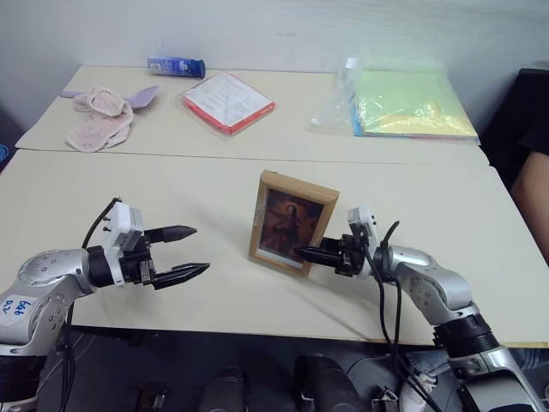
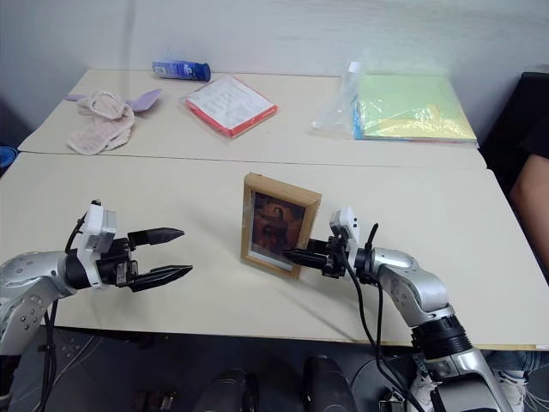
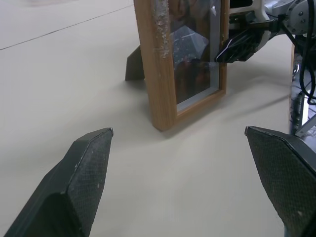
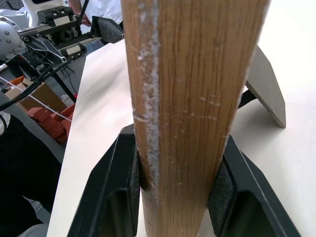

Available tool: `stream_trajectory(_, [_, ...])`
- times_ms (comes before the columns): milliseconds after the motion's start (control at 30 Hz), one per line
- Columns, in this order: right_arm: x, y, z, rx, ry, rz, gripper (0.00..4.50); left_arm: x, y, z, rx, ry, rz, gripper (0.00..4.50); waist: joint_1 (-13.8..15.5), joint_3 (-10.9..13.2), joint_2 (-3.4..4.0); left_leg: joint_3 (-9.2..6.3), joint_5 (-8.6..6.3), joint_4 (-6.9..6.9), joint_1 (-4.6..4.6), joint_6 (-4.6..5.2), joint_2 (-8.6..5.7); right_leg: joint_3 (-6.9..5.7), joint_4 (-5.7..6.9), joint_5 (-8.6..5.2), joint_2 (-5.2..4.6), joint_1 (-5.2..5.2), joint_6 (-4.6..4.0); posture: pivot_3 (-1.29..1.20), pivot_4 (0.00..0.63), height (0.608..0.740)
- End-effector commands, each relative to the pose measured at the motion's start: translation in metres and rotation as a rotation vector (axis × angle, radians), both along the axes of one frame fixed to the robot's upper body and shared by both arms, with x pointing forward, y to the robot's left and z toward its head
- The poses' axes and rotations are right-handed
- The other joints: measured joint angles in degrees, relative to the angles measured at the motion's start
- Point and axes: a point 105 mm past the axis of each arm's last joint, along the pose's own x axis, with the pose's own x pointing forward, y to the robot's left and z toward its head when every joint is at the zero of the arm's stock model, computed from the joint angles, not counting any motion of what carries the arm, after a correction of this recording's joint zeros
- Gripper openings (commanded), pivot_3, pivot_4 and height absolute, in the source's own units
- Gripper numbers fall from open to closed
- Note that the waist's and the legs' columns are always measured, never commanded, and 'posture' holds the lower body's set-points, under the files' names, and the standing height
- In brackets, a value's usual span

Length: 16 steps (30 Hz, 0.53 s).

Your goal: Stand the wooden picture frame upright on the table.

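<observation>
The wooden picture frame stands upright near the middle of the table, its dark portrait facing me. In the right wrist view its light-wood edge sits clamped between my two black fingers, and the fold-out stand rests on the tabletop behind it. My right gripper is shut on the frame's lower right edge, pointing to the left. To the frame's left, a short way off, my left gripper is open and holds nothing; its wrist view looks at the frame from the side.
On the far table lie a red-edged white booklet, a blue tube, a pinkish cloth and a plastic bag over yellow-green folders. A person's arm shows at the right edge. The table's front edge runs just below both grippers.
</observation>
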Motion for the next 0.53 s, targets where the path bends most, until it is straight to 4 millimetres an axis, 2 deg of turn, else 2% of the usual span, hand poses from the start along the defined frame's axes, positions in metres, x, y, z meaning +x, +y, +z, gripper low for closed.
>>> stream_trajectory(33, [0.000,-0.003,-0.002,0.000,0.026,-0.029,2.25,-0.003,0.004,0.003,0.034,-0.045,-0.001,4.50,0.11,0.00,-0.01,-0.01,0.00,-0.01,-0.02,0.00,0.00,-0.01,-0.01,0.00,0.00,-0.01,0.00,0.00,0.150,0.740])
stream_trajectory(167, [-0.005,-0.012,0.015,0.001,-0.088,-0.023,3.52,-0.005,0.013,-0.004,0.070,-0.079,0.031,4.50,0.17,0.01,0.01,-0.01,0.00,-0.01,-0.18,0.00,-0.01,-0.01,0.01,0.01,-0.01,-0.14,0.01,0.00,0.150,0.740])
stream_trajectory(267, [-0.017,-0.031,0.018,-0.068,-0.193,0.002,4.47,-0.009,0.029,-0.018,0.135,-0.087,0.082,4.50,0.24,0.01,0.01,-0.02,-0.01,-0.04,-0.18,0.01,0.00,-0.04,-0.06,0.01,0.00,-0.13,0.01,0.00,0.150,0.740])
stream_trajectory(333, [-0.024,-0.049,0.016,-0.135,-0.289,0.005,4.47,-0.012,0.041,-0.027,0.177,-0.094,0.124,4.50,0.27,0.01,0.01,-0.02,-0.03,-0.05,-0.18,0.04,-0.01,-0.05,-0.14,0.01,0.00,-0.12,0.01,0.00,0.150,0.740])
stream_trajectory(400, [-0.030,-0.084,0.013,-0.253,-0.468,-0.019,4.47,-0.021,0.056,-0.039,0.235,-0.089,0.164,4.50,0.40,0.01,0.01,-0.01,-0.05,-0.09,-0.18,0.07,-0.02,-0.05,-0.24,0.01,0.00,-0.09,0.01,0.00,0.150,0.740])
stream_trajectory(433, [-0.033,-0.094,0.011,-0.298,-0.532,-0.020,4.47,-0.024,0.060,-0.042,0.251,-0.087,0.175,4.50,0.40,0.01,0.01,0.01,-0.08,-0.09,-0.17,0.12,-0.03,-0.05,-0.30,0.02,0.00,-0.07,0.03,0.00,0.150,0.740])
stream_trajectory(533, [-0.033,-0.124,0.005,-0.393,-0.618,-0.067,4.47,-0.030,0.067,-0.043,0.255,-0.098,0.213,4.50,0.33,0.01,0.00,0.08,-0.13,-0.01,-0.13,0.21,-0.04,-0.03,-0.34,0.07,-0.01,0.04,0.13,0.00,0.150,0.740])
